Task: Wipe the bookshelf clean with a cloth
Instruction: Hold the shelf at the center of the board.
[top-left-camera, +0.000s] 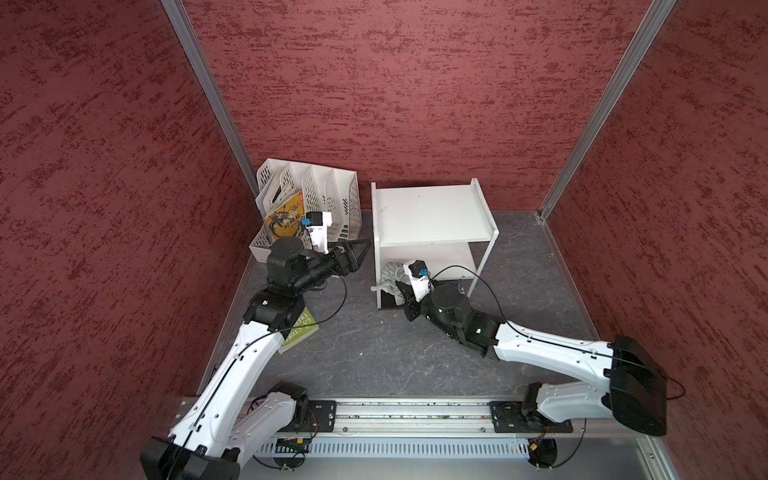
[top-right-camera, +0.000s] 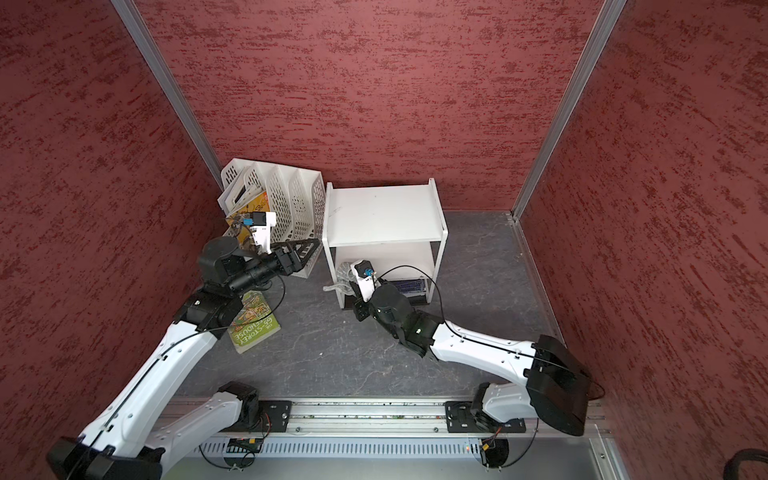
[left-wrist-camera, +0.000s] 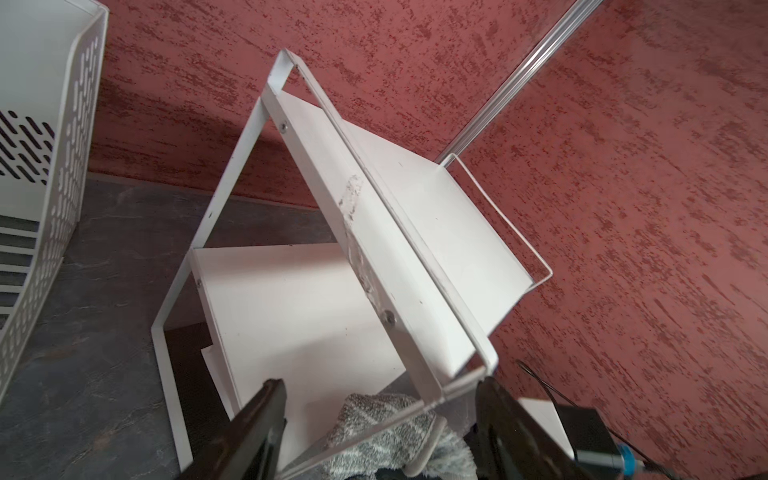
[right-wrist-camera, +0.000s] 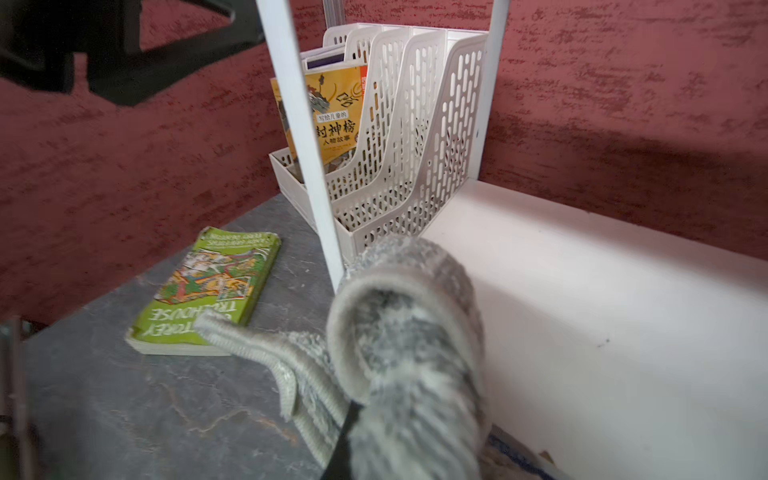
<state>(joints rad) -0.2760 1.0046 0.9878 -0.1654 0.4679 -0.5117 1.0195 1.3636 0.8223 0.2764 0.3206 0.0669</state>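
The right gripper (top-left-camera: 402, 291) is clamped tight on the cloth (right-wrist-camera: 407, 332), a fluffy grey-and-white rag with fine stripes and a ribbed hem. The rag curls into a loose roll straight ahead of the closed jaws, and one hemmed corner flops out beside them. The roll sits at the open front corner of the bookshelf (top-left-camera: 432, 212), on a lower board and just beside the thin frame leg. The unit is white, with flat boards in a slim frame. Its top board is bare, with a few dark specks, and in the left wrist view the board's edge is scuffed grey. The left gripper (top-left-camera: 362, 248) has its jaws spread wide and holds nothing. It is level with the top board, and the side frame is just ahead of its fingertips; I cannot tell whether they touch. A perforated white file rack (top-left-camera: 332, 195) stands close behind this gripper, and a green paperback (right-wrist-camera: 208, 291) lies flat on the dark table beyond the cloth.
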